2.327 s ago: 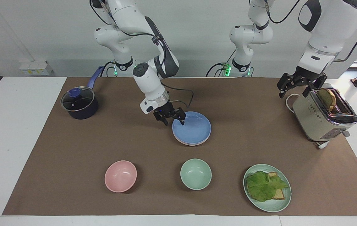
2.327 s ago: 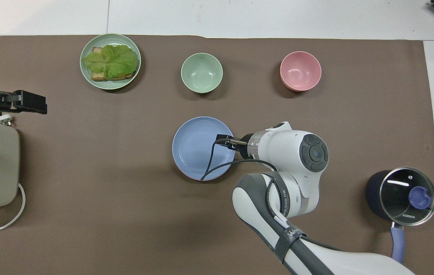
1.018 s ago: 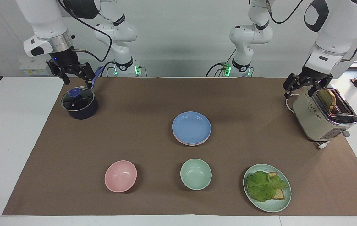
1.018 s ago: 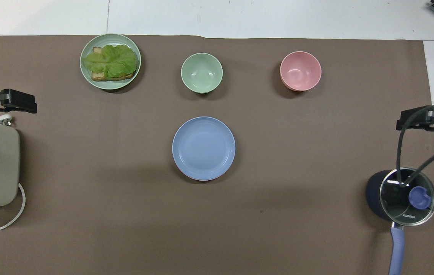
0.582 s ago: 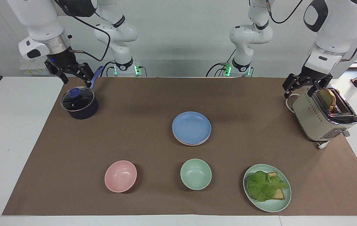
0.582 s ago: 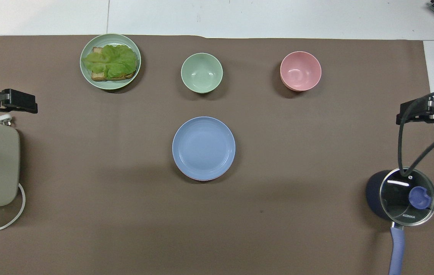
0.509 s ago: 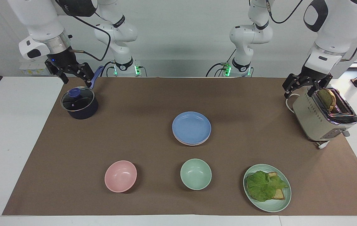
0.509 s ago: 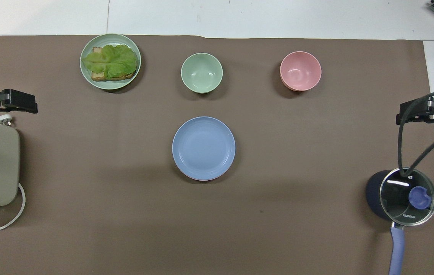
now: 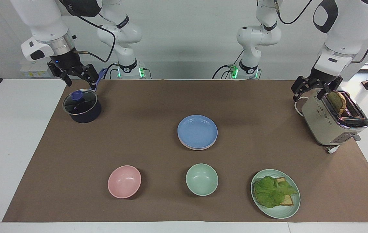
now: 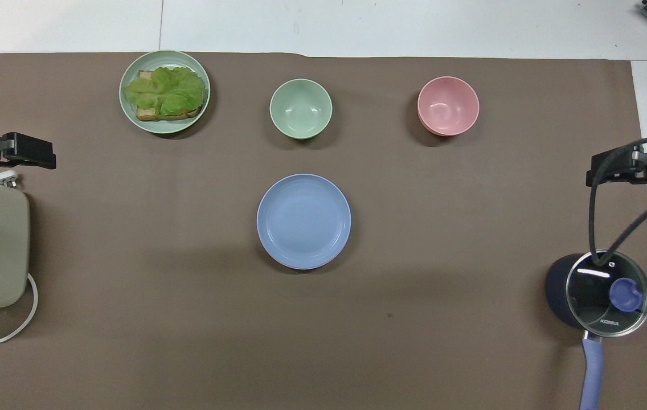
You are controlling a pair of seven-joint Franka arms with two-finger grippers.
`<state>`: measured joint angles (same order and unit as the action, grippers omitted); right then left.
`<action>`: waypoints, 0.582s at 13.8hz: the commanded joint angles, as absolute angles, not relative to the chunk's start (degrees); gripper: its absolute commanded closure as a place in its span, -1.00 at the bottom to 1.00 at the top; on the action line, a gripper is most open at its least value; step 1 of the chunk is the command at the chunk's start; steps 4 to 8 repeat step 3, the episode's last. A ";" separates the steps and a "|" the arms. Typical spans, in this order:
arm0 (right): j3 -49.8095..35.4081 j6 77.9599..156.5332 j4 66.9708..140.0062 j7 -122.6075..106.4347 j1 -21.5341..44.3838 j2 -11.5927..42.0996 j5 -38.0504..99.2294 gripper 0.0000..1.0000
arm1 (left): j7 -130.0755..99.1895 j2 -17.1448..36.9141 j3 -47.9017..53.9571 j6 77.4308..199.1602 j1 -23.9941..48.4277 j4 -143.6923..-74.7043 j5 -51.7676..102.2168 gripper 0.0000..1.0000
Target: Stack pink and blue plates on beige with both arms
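The blue plate [image 9: 197,131] [image 10: 303,219] lies on top of a stack in the middle of the brown mat. Under it a thin pink plate rim [image 9: 199,148] [image 10: 301,267] peeks out. The beige plate is hidden beneath them. My right gripper [image 9: 79,83] [image 10: 614,169] hangs open and empty high beside the pot at the right arm's end. At the left arm's end, my left gripper [image 9: 312,92] [image 10: 28,152] hangs open and empty beside the toaster. Neither gripper touches the stack.
A lidded dark pot [image 9: 81,106] with a blue handle stands at the right arm's end, a toaster [image 9: 333,118] holding toast at the left arm's end. Farther from the robots stand a pink bowl [image 9: 124,181], a green bowl [image 9: 201,179] and a green plate [image 9: 289,208] with lettuce on bread.
My right gripper let go at the blue plate's rim and drew back, raised, to beside the pot; it has barely shifted in the last second. The left arm stays put.
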<state>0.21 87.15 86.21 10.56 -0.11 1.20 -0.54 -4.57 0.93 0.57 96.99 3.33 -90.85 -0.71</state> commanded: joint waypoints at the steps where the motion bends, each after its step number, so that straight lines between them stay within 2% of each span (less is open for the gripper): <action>1: -0.09 86.84 85.61 9.05 -0.35 1.14 -0.62 -1.00 | -4.04 0.62 0.97 96.06 2.72 -90.62 -1.23 -1.00; 8: -0.09 86.84 85.61 8.96 -0.35 1.14 -0.62 -1.00 | -4.04 0.62 0.97 96.06 2.72 -90.62 -1.23 -1.00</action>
